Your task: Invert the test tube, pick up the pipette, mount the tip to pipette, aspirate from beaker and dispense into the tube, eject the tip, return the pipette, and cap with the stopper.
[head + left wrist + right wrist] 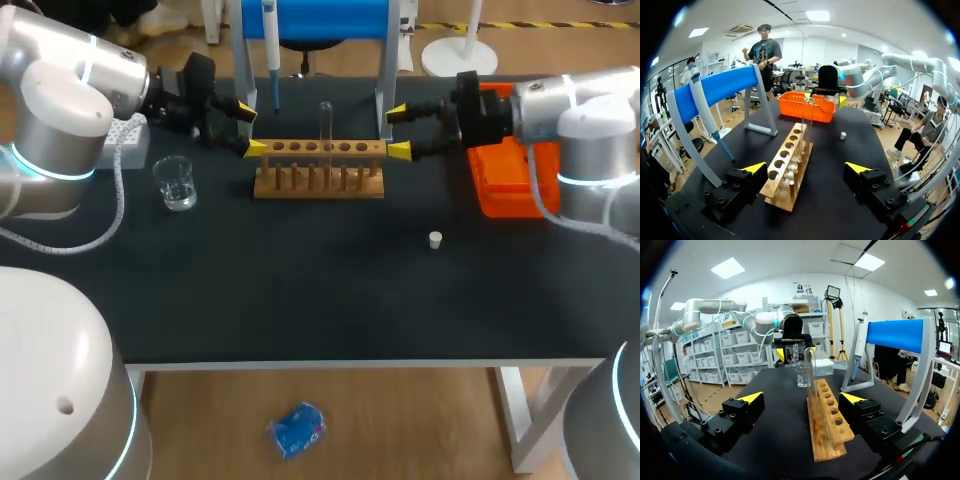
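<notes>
A wooden rack (318,168) stands mid-table with a clear test tube (325,122) upside down in it. My left gripper (250,127) is open at the rack's left end, and my right gripper (397,131) is open at its right end. Neither holds anything. The pipette (270,50) hangs on the blue stand (310,18) behind the rack. A glass beaker (176,183) sits left of the rack, and a small white stopper (435,239) lies front right. In the left wrist view, the rack (790,165) and tube (808,117) lie ahead between the open fingers of the left gripper (806,168). In the right wrist view, the rack (827,422) runs ahead of the right gripper (801,398).
An orange basket sits under my right arm at the table's right side. A white box (130,140) lies at the far left by my left arm. The stand's metal legs (385,60) rise just behind the rack.
</notes>
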Available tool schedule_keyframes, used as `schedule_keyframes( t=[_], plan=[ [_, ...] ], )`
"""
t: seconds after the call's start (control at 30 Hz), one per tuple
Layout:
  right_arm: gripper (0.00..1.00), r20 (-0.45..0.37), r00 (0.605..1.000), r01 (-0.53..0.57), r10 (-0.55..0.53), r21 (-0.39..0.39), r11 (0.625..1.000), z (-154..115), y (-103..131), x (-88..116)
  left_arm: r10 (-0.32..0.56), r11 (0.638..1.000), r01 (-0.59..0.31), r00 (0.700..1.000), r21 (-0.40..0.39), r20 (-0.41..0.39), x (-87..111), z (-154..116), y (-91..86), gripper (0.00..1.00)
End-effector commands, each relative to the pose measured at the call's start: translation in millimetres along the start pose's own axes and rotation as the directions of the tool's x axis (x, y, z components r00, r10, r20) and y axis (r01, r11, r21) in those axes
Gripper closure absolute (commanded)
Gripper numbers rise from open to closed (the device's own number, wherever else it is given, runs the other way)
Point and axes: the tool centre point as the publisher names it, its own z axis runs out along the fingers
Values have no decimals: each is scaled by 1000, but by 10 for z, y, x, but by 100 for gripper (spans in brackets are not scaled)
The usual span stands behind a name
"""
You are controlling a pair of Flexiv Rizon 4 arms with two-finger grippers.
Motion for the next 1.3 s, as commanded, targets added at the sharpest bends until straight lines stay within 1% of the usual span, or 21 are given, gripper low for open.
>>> schedule_keyframes(
  t=[0.03, 0.33, 0.63, 1.07, 1.1, 1.13, 1.2, 1.27, 1.3],
  plan=[
    [0, -16, 1000, 23, -24, -30, 999, 166, -24, -104, -9, 1000, 9, 1000, -4, -3, -25, 24, 28, 0],
    [0, -62, 995, 70, -73, -57, 996, 438, 56, -116, -9, 1000, 9, 1000, -4, -3, -25, 24, 28, 0],
    [0, -76, 992, 93, -101, -103, 990, 692, 91, -141, -9, 1000, 9, 1000, -4, -3, -25, 24, 28, 0],
    [0, -83, 992, 81, -94, -151, 985, 982, 69, -206, -9, 1000, 9, 1000, -4, -3, -25, 24, 28, 0],
    [5, -82, 992, 81, -94, -151, 985, 997, 71, -209, -9, 1000, 9, 1000, -4, -3, -25, 24, 28, 0],
    [13, -83, 992, 81, -95, -152, 985, 1012, 76, -210, -9, 1000, 9, 1000, -4, -3, -25, 24, 28, 0],
    [21, -84, 992, 82, -95, -155, 985, 1034, 83, -212, -9, 1000, 9, 1000, -4, -3, -25, 24, 28, 0],
    [44, -85, 992, 81, -95, -157, 984, 1055, 87, -219, -9, 1000, 9, 1000, -4, -3, -25, 24, 28, 0],
    [46, -86, 992, 81, -95, -157, 984, 1065, 88, -223, -9, 1000, 9, 1000, -4, -3, -25, 24, 28, 0]
  ],
)
